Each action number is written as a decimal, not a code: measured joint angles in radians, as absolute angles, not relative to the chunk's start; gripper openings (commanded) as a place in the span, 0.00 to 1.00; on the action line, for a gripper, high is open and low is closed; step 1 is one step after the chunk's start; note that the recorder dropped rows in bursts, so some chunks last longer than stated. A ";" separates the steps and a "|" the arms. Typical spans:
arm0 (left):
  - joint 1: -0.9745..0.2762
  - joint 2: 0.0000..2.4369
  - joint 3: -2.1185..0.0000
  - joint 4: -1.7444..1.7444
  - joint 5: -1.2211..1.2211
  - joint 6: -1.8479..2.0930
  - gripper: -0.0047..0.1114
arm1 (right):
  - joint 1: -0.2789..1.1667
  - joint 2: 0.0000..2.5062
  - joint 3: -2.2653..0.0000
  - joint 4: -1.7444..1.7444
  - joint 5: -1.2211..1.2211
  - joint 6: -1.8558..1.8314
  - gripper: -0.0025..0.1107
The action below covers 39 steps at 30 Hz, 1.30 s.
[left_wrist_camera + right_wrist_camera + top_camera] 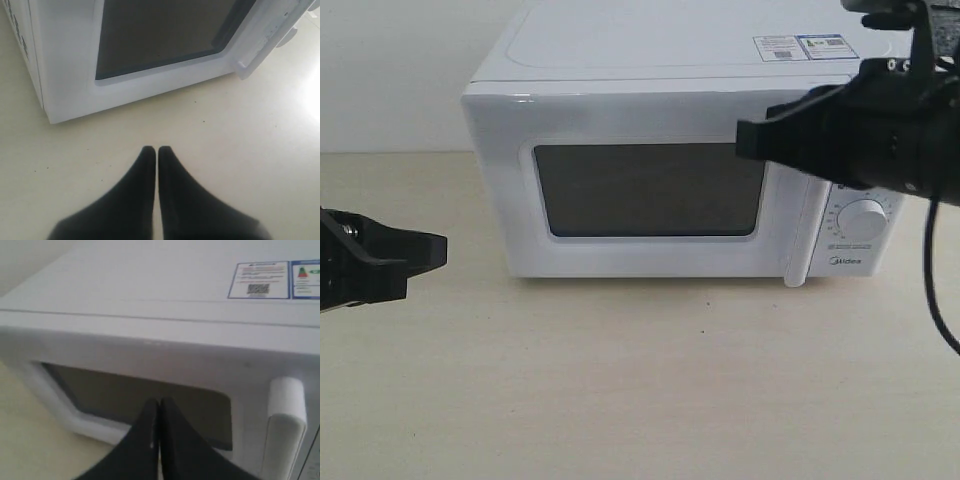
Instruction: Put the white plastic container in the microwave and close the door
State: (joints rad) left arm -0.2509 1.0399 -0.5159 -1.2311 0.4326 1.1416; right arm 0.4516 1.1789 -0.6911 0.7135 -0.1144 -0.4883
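The white Midea microwave (620,60) stands at the back of the table, and its door (650,190) with the dark window lies flat against the body, with the vertical bar handle (802,235) at its right edge. No white plastic container shows in any view. My right gripper (745,138) is shut and hovers in front of the door's upper right, close to the handle (285,430). Low at the left, my left gripper (438,250) is shut and empty above the table, short of the microwave's front corner (52,112).
A round white dial (863,219) sits on the right panel, and stickers (805,46) lie on the top. The beige tabletop (650,380) stretches out in front of the microwave. A black cable (932,290) hangs from the right arm.
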 measured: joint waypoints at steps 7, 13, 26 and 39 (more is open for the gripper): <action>-0.251 1.040 -0.516 -1.231 0.433 1.142 0.08 | 0.488 0.897 -0.634 0.716 0.071 -0.496 0.02; -0.251 1.040 -0.516 -1.231 0.433 1.142 0.08 | 0.488 0.799 -0.634 0.710 0.078 -0.514 0.02; -0.251 1.040 -0.516 -1.231 0.422 1.142 0.08 | 0.270 0.514 -0.452 0.701 0.093 -0.545 0.02; -0.251 1.040 -0.516 -1.231 0.418 1.142 0.08 | 0.086 0.034 -0.112 0.713 0.082 -0.522 0.02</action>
State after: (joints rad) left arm -0.2509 1.0399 -0.5159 -1.2311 0.4182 1.1416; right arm 0.0860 0.0336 -0.1125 0.7126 0.0819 -0.5219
